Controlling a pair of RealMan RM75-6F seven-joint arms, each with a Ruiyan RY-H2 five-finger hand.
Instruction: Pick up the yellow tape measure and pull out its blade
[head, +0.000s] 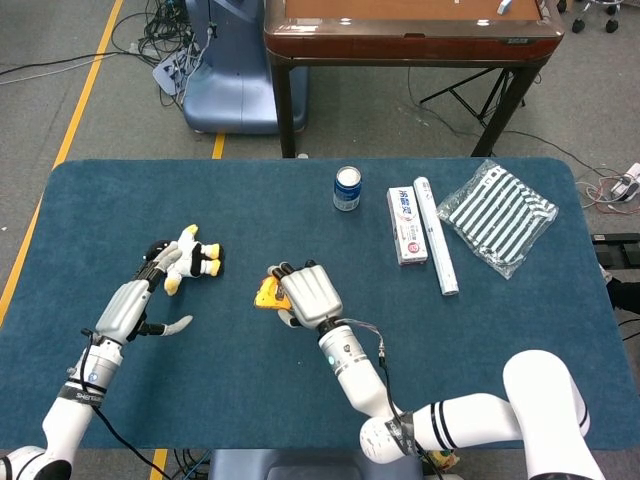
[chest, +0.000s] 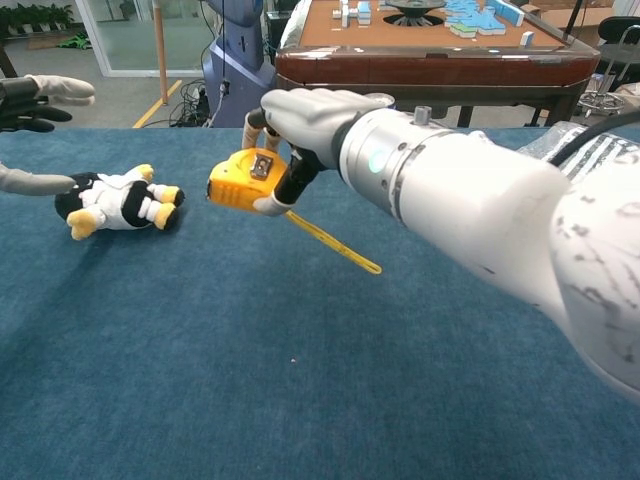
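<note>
Between the left hand (head: 135, 305) and the right hand (head: 308, 294), which holds the yellow tape measure (chest: 240, 180) above the table (head: 250, 390), the blue cloth is bare but for the plush penguin. The plush penguin (head: 183, 260) lies just beside the left fingers, possibly touching them. The can (head: 347, 188), two boxes (head: 420, 228) and striped bag (head: 500, 215) stand well apart on the far right side.
</note>
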